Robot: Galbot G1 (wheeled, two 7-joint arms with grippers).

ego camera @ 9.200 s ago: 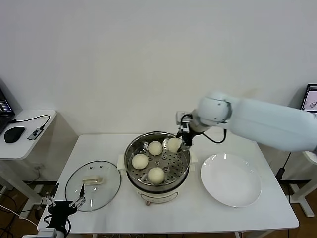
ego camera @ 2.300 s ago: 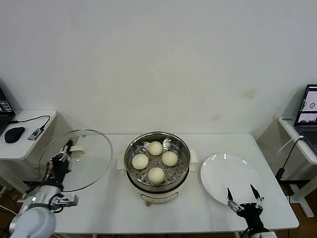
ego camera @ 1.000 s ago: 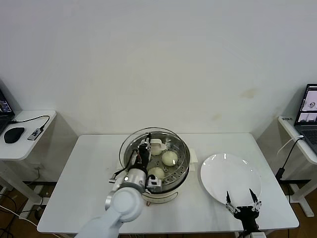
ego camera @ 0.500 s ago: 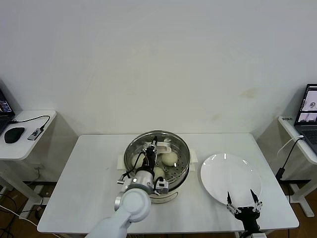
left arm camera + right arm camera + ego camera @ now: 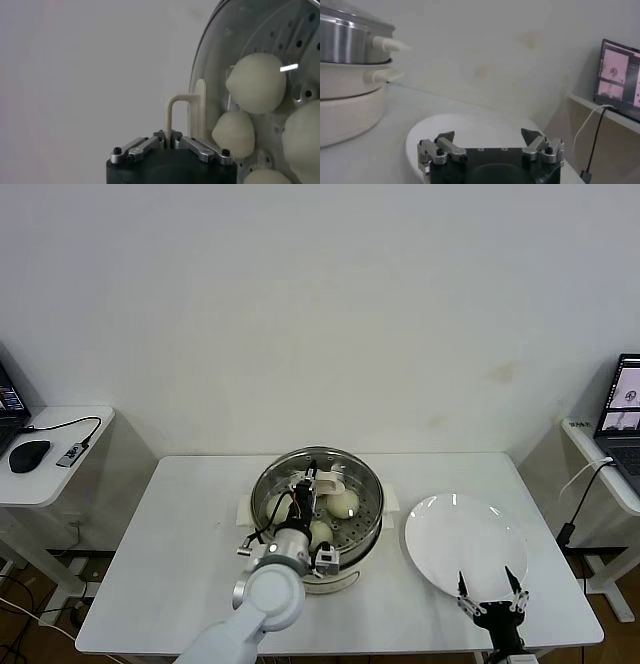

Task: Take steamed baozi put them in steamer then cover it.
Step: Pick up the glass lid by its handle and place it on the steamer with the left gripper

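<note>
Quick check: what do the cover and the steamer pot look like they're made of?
Cover: clear glass, since the baozi show through it; its cream handle, held by the shut left gripper, looks like plastic. Steamer pot: shiny, mirror-like metal, probably stainless steel.

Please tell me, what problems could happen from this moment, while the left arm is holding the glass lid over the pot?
1. The left gripper is shut on the cover's handle, and the cover may not be centred on the steamer. If released now, it might sit askew or slide off the rim.
2. The steamed baozi lie close under the glass, so a tilted cover could press on one.
3. The right gripper waits open near the plate, unlikely to interfere.
</note>
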